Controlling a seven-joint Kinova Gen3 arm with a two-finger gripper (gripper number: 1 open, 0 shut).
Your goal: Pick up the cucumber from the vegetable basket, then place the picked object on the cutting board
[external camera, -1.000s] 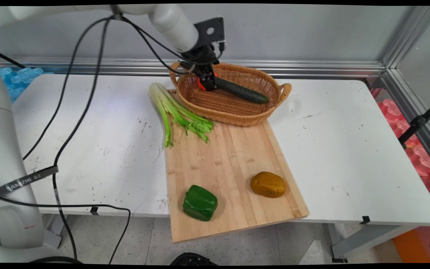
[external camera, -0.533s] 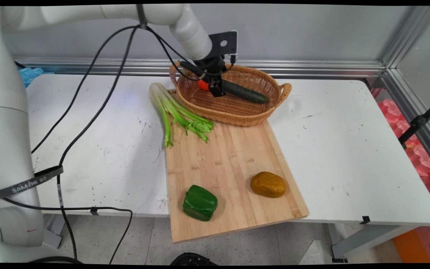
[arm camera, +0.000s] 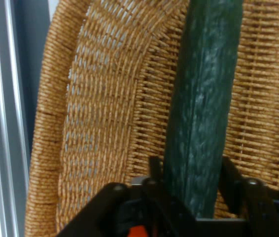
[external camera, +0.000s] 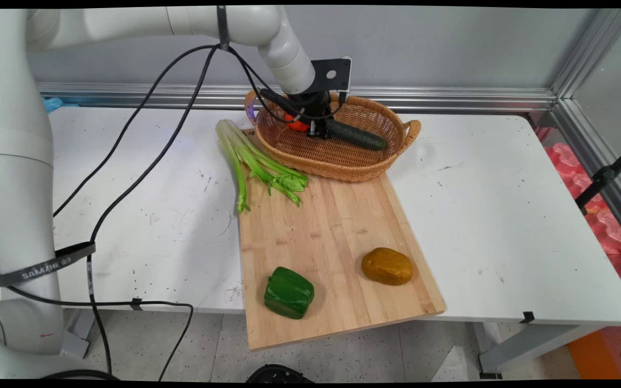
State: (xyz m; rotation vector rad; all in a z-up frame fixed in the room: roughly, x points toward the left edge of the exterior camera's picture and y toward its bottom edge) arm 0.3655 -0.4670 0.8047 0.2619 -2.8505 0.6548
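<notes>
the pincer (arm camera: pixel 192 170) grips a dark green cucumber (arm camera: pixel 203 103) near its middle, its two black fingers (arm camera: pixel 155 170) pressed against either side of it, as the hand view shows. the cucumber lies lengthwise in a woven basket (external camera: pixel 391 116) that sits at the far side of the worktop (external camera: pixel 504 215), one end resting on the wicker floor toward the basket's right handle, so the basket appears to carry part of its weight while the pincer holds its middle. a small orange-red thing (external camera: pixel 295 123) shows just beside the pincer in the basket; what it is cannot be told. the basket's near rim overlaps the far edge of a wooden cutting board (external camera: pixel 332 231), and a bunch of celery (external camera: pixel 251 161) lies aslant across the board's far left corner, partly on the worktop. a green bell pepper (external camera: pixel 288 292) and a brownish potato (external camera: pixel 387 265) sit apart on the board's near end, well away from the pincer. the white arm reaches in from the upper left, bends down over the basket's left half, and points its wrist steeply downward, with black cables hanging from it.
</notes>
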